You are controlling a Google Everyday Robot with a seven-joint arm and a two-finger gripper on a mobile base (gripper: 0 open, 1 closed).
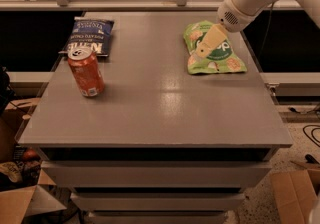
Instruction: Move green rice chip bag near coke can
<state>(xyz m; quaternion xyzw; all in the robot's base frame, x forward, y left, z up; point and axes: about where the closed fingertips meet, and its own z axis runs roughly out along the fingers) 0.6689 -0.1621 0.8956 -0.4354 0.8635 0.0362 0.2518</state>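
Camera view: my gripper (204,49) sits over the green bag (220,59); I cannot tell whether it grips. The can (86,72) stands well apart across the table (165,118), blue bag (91,37) just behind it.

Dim, warm overhead light, soft pale glare on the middle of the flat grey table (165,118), deep shadow beneath its edge, pale tan jaws lit just above the light green crinkly chip bag (222,62) at the far right

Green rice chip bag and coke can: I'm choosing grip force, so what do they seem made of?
Green rice chip bag: likely thin plastic film, crinkled with a soft sheen. Coke can: apparently aluminium, with a smooth painted wall and bare silvery top. The gripper hangs over the bag.
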